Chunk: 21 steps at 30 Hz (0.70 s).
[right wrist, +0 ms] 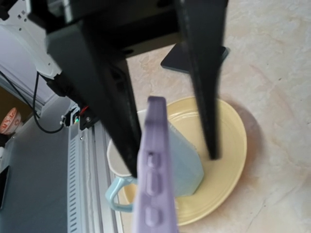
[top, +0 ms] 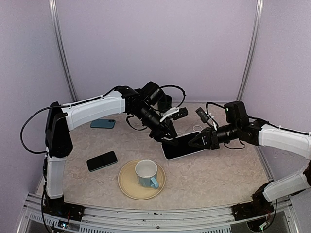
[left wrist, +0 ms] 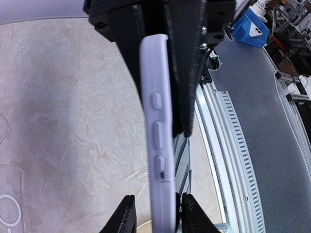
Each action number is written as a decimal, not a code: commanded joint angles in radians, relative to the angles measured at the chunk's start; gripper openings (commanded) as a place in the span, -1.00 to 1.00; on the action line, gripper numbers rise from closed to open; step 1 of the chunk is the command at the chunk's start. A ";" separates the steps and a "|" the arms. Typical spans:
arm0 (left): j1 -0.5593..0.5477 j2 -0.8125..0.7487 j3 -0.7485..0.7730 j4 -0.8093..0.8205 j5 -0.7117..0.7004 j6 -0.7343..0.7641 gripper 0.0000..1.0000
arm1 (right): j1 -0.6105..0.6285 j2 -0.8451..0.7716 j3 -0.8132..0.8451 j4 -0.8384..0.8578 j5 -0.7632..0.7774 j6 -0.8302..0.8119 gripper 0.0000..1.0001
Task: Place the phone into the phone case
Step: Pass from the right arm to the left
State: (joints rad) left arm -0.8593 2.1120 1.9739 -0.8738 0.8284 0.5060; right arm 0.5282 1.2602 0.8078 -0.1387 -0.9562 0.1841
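The lavender phone case (top: 183, 145) hangs above the table's middle between both grippers. Its upper face looks black from above, and I cannot tell whether a phone sits in it. My right gripper (top: 198, 141) is shut on the case's right end, and its fingers (left wrist: 184, 73) clamp the case's edge (left wrist: 158, 121). My left gripper (top: 170, 138) (left wrist: 157, 213) straddles the left end, jaws open, with a small gap beside the case. The case's buttoned edge (right wrist: 153, 184) shows in the right wrist view. A black phone (top: 102, 160) (right wrist: 180, 63) lies flat at the front left.
A pale blue cup (top: 146, 173) (right wrist: 187, 165) stands on a yellow plate (top: 129, 187) (right wrist: 228, 160), in front of and below the held case. A teal phone-shaped slab (top: 102, 124) lies at the back left. A black holder (top: 165, 103) stands at the back. The metal rail (left wrist: 228, 160) runs along the front edge.
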 commanded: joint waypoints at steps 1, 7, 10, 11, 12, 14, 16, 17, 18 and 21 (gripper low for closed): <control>-0.006 0.016 0.034 -0.016 0.025 0.007 -0.51 | 0.014 -0.030 0.041 0.022 -0.012 -0.014 -1.00; -0.002 0.026 0.032 -0.010 0.036 -0.003 -0.96 | 0.013 -0.032 0.040 0.025 0.006 -0.014 -1.00; 0.008 0.023 0.029 0.015 0.055 -0.023 -1.00 | 0.013 -0.037 0.043 0.026 0.028 -0.007 -0.95; 0.013 0.020 0.022 0.029 0.058 -0.033 -1.00 | 0.013 -0.039 0.043 0.027 0.034 -0.005 -0.82; 0.018 0.014 0.013 0.047 0.068 -0.043 -1.00 | 0.013 -0.040 0.044 0.028 0.037 -0.003 -0.69; 0.030 -0.006 -0.014 0.098 0.086 -0.073 -1.00 | 0.012 -0.044 0.044 0.031 0.045 0.000 -0.46; 0.043 -0.029 -0.051 0.160 0.104 -0.110 -1.00 | 0.012 -0.049 0.042 0.032 0.059 0.006 -0.14; 0.050 -0.046 -0.071 0.190 0.112 -0.127 -1.00 | 0.012 -0.053 0.041 0.035 0.068 0.011 0.00; 0.054 -0.056 -0.089 0.220 0.117 -0.146 -1.00 | 0.011 -0.058 0.041 0.038 0.080 0.017 0.11; 0.068 -0.095 -0.143 0.313 0.118 -0.212 -1.00 | 0.003 -0.069 0.039 0.046 0.107 0.035 0.40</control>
State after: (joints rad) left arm -0.8192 2.1059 1.8809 -0.7361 0.9150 0.3954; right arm 0.5339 1.2308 0.8204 -0.1215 -0.8799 0.1890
